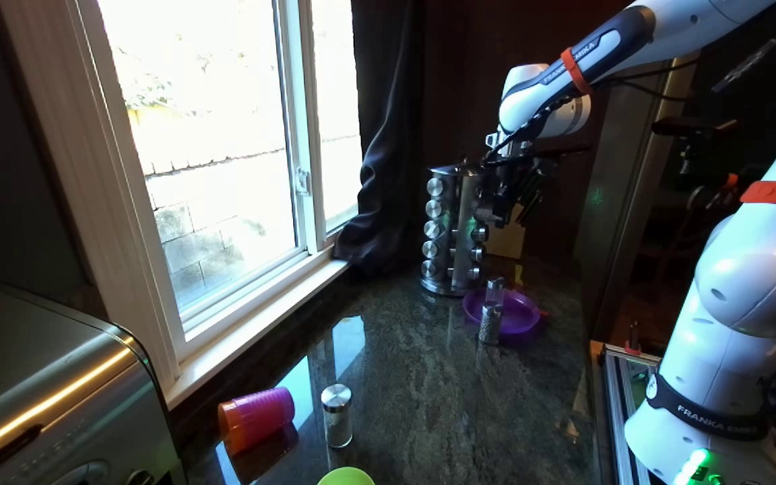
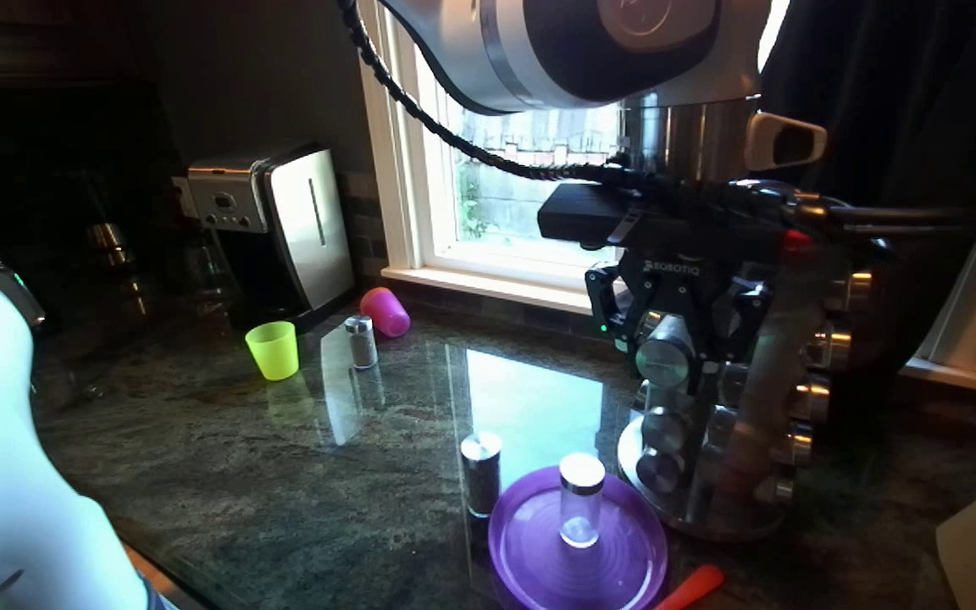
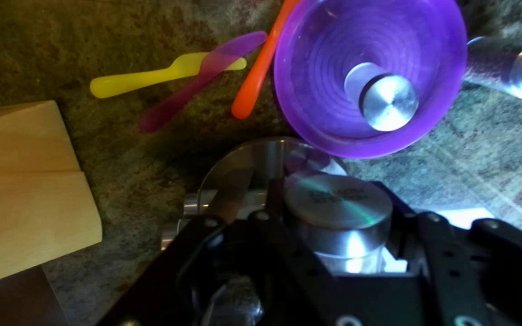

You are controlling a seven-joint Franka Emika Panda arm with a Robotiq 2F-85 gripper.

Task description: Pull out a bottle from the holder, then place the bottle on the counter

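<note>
The holder, a silvery upright rack of jars, stands on the dark counter (image 1: 422, 391) in both exterior views (image 1: 463, 225) (image 2: 763, 407). My gripper (image 2: 674, 352) is at the rack's upper tier. In the wrist view its fingers (image 3: 333, 199) press on both sides of a bottle's silvery cap (image 3: 339, 203), with clear glass just behind it. The bottle also shows in an exterior view (image 2: 662, 360), its cap facing outward and a little down. Whether its inner end sits in the slot is hidden by the gripper.
Jars stand on the counter (image 2: 481, 483) (image 2: 361, 343) and on a purple plate (image 2: 522, 542) (image 2: 581, 508) below the gripper. Plastic knives (image 3: 261, 68) and a wooden block (image 3: 30, 181) lie near the rack. A yellow-green cup (image 2: 273, 352) and a tipped pink cup (image 2: 386, 312) are farther off.
</note>
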